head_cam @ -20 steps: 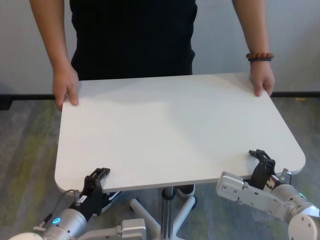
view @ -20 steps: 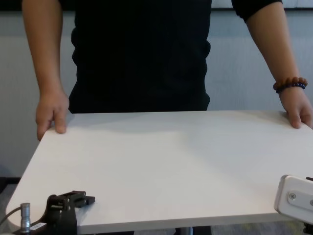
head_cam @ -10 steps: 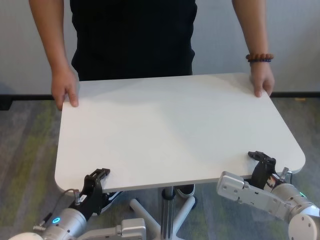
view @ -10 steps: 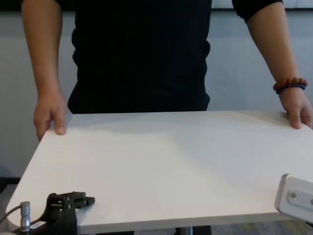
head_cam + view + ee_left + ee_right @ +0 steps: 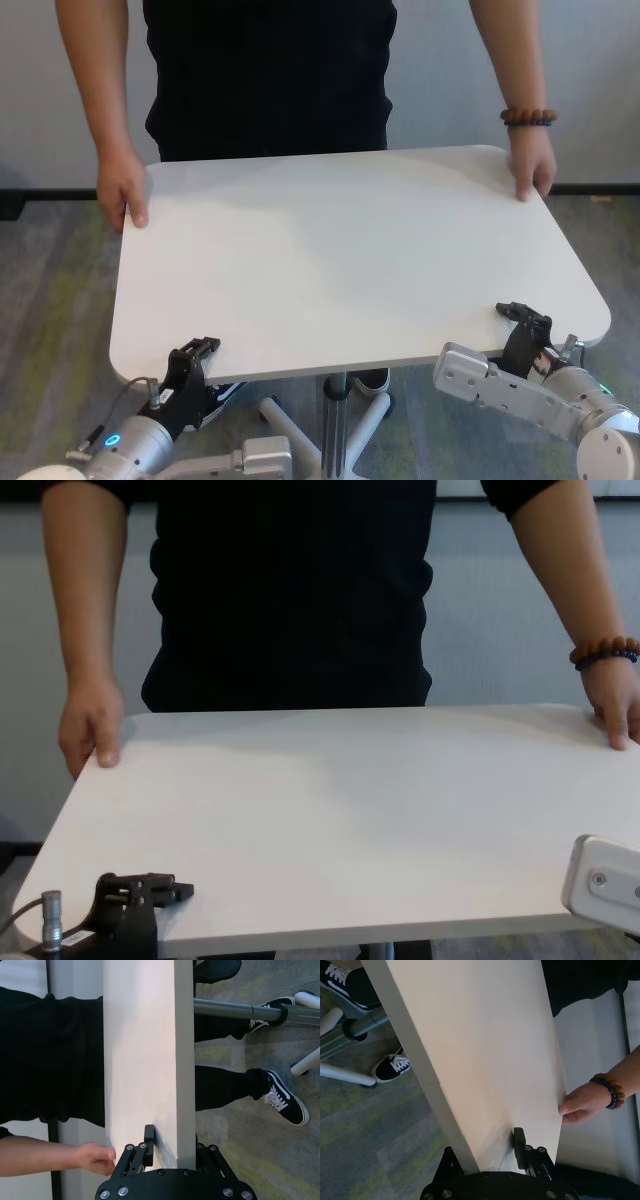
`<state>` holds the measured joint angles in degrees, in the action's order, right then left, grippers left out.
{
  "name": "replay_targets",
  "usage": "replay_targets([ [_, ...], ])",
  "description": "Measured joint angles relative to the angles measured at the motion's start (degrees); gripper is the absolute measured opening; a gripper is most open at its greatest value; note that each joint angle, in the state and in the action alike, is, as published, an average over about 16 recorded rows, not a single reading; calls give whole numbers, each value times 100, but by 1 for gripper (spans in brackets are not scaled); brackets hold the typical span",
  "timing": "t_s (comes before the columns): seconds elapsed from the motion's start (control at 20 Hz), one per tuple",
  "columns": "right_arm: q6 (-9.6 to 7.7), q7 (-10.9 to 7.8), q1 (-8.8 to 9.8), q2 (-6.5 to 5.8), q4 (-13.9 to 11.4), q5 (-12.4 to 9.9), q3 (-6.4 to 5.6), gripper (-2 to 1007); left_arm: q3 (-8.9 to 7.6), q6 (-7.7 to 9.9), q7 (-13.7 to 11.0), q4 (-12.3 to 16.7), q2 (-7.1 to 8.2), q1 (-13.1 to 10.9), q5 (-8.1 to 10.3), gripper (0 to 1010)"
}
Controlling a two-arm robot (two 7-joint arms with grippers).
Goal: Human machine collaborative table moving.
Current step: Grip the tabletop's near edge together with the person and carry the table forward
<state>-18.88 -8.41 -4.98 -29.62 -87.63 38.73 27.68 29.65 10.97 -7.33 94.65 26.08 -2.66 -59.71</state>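
Head view shows you the bench [image 5: 340, 260], a white tabletop on a silver centre pole [image 5: 335, 420], filling the space between the robot and the human [image 5: 265, 75]. Your left end effector [image 5: 192, 362] is clamped on the bench's near edge close to its left corner; the left wrist view has one black finger [image 5: 149, 1141] lying on the top face and the others under the edge. Your right end effector [image 5: 525, 330] grips that same near edge by the right corner, upper finger [image 5: 519, 1144] pressed on the top. At the bench's far edge, the human's hands rest on both corners: one bare hand [image 5: 124, 190], the other [image 5: 531, 168] wearing a bead bracelet [image 5: 528, 117].
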Motion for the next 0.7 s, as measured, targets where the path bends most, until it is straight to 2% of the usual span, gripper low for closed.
replay_targets([
  [0.7, 0, -1, 0, 0, 0, -4, -1, 443, 1, 0, -6, -1, 0, 0, 1, 384],
])
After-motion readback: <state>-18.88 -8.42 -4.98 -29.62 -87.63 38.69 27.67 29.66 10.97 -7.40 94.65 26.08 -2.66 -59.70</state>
